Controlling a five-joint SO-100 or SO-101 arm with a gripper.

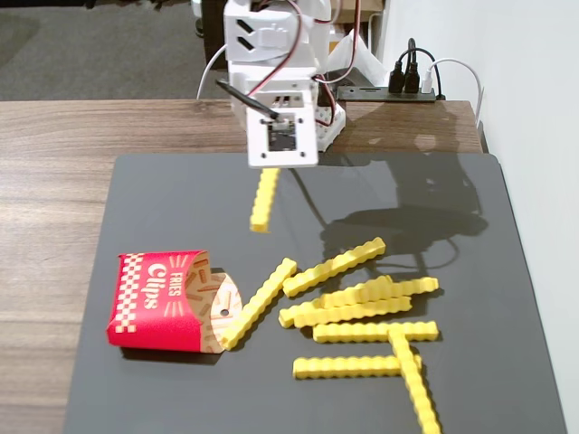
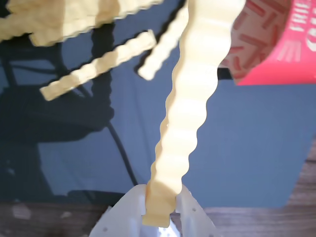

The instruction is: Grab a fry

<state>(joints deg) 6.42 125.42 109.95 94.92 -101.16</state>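
Red carton point(image 1: 158, 301) tipped over, fry point(image 1: 264, 199) in jaws

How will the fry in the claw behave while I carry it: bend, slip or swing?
The fry probably stays stiff: in the wrist view it juts straight out from the claw without sagging. It seems light, being a thin stick. It might pivot or slip, since the claw pinches only its very end; the ridged edges may help the grip.

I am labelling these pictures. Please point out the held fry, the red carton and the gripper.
held fry point(image 2: 185, 113), wrist view, middle of its ridged length
red carton point(image 1: 156, 301), fixed view, printed red face
gripper point(image 2: 160, 217), wrist view, between the white fingers
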